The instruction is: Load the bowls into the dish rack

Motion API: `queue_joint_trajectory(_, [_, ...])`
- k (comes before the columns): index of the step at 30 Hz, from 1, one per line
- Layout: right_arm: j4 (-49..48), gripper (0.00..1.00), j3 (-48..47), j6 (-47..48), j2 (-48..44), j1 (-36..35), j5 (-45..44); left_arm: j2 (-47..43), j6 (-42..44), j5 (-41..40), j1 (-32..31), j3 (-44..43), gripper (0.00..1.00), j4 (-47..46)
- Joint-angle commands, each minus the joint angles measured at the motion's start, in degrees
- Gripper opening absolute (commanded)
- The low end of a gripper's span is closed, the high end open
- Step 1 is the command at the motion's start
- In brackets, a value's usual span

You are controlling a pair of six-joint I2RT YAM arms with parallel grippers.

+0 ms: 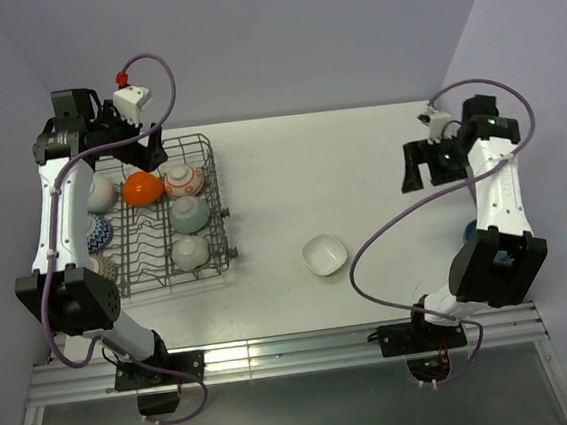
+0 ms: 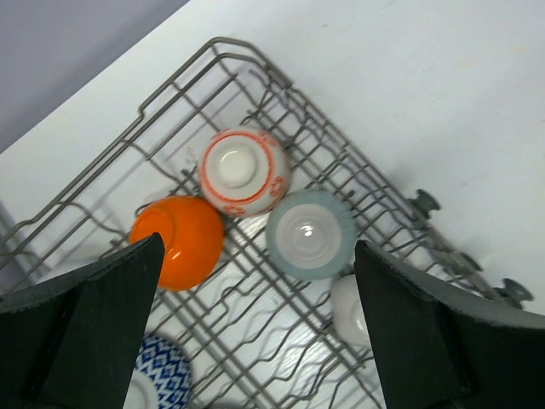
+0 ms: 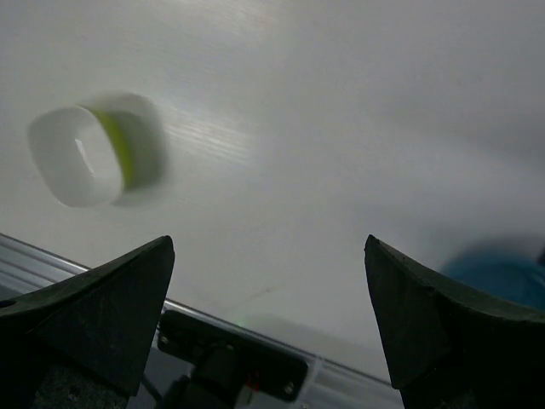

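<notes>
Left fingers (image 2: 85, 332) frame the dish rack (image 2: 223, 43) — blue-patterned bowl (image 2: 166, 371) cut off below.

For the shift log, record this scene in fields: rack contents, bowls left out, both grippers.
rack: grey metal wire dish rack, left side of table
in rack: orange bowl, red-orange patterned bowl, pale green bowl, plain white round bowl, blue-patterned bowl
outside rack: white square bowl, upright on table
left gripper: open, empty, above rack
right gripper: open, empty, above table
</notes>
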State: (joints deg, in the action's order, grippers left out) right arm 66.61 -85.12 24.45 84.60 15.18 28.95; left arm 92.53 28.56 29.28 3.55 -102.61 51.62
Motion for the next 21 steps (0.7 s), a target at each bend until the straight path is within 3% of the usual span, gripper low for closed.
queue_joint_trajectory(1, [9.2, 0.99, 2.4, 13.9, -2.9, 7.0, -8.6, -0.5, -3.3, 5.5, -0.8, 0.4, 0.99, -0.2])
queue_joint_trajectory(9, [2.0, 0.96, 17.2, 22.8, -4.3, 15.4, -25.8, -1.3, -4.4, 6.1, -2.0, 1.6, 1.00, -0.6])
queue_joint_trajectory(17, [-6.5, 0.93, 21.8, 23.5, 0.3, 18.3, -28.6, -2.2, -4.8, 6.1, -2.1, 3.2, 0.99, -1.3])
queue_joint_trajectory(21, [-9.9, 0.84, 23.5, 24.2, 3.1, 18.6, -30.4, -2.3, -4.9, 5.9, -2.1, 3.1, 1.00, -1.1])
